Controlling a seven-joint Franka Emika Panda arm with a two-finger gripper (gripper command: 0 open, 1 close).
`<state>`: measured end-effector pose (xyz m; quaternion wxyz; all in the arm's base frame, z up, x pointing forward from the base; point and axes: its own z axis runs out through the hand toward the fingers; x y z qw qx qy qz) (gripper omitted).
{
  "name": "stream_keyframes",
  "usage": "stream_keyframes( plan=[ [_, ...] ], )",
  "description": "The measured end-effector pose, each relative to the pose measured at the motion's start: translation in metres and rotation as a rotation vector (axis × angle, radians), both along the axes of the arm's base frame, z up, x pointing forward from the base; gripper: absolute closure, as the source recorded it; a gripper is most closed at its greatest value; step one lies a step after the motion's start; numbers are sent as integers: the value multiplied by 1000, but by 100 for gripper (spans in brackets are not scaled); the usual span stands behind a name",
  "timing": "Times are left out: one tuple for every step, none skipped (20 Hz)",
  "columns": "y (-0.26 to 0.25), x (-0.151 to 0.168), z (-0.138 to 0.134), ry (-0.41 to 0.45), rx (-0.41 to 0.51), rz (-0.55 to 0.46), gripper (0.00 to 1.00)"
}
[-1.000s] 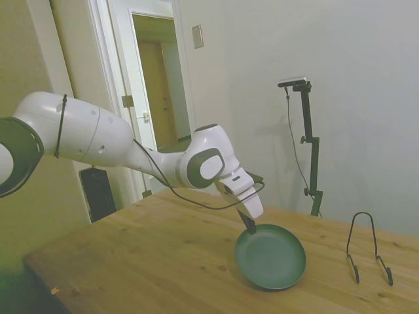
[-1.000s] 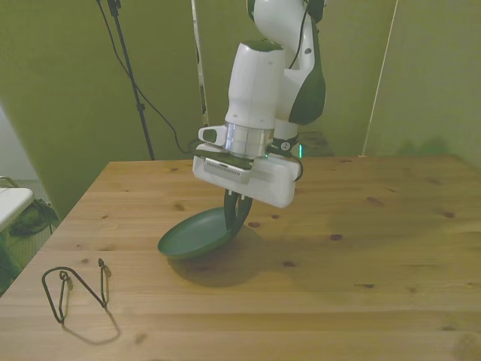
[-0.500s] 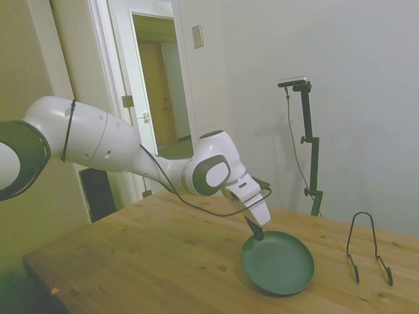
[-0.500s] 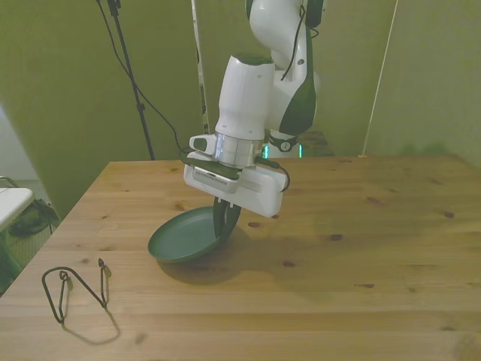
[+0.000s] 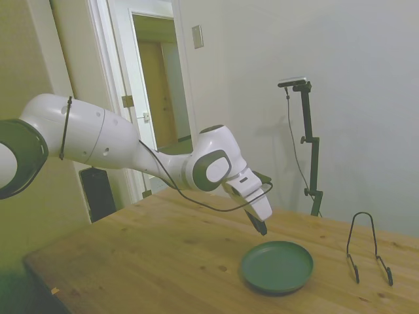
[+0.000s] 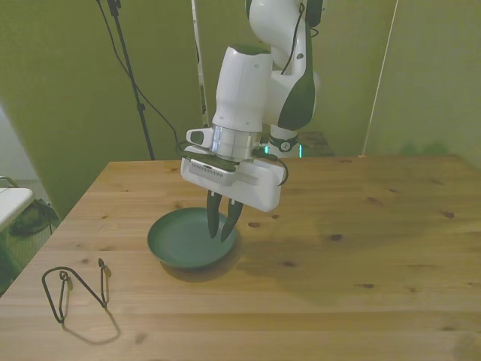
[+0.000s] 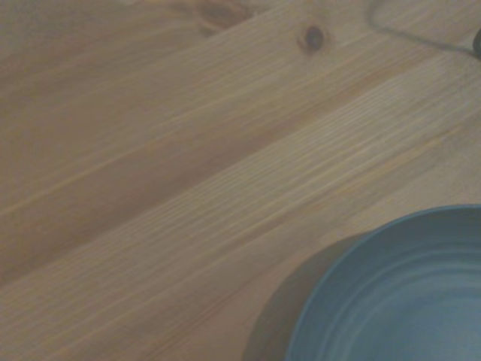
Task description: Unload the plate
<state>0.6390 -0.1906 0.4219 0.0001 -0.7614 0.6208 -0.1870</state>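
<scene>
White rounded arm (image 5: 98, 140) shells, dark grey-green joint caps, black looping cable (image 5: 196, 201) (strapped on), dark-fingered gripper (image 6: 223, 233)

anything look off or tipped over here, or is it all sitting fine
Nothing stands out. The plate lies flat and whole on the table, empty, with the hand barely open just above its rim. The wire stand stands upright and empty off to one side.
</scene>
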Motion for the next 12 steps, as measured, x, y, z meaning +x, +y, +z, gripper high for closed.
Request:
stream_keyframes(
  plan=[
    [0, -1, 9, -13, 12, -1, 0],
    [0, -2, 21, -27, 25, 4, 0],
    [1, -6, 38, -39, 40, 9, 0],
    [3, -11, 57, -52, 54, 18, 0],
    [5, -19, 78, -65, 70, 28, 0],
    [8, -28, 100, -74, 83, 38, 0],
    [10, -38, 120, -81, 94, 50, 0],
    [12, -48, 138, -84, 103, 58, 0],
    [13, -58, 152, -81, 110, 66, 0],
    [15, -68, 164, -80, 117, 75, 0],
    [15, -77, 174, -79, 124, 84, 0],
    [16, -87, 183, -79, 129, 95, 0]
  ],
)
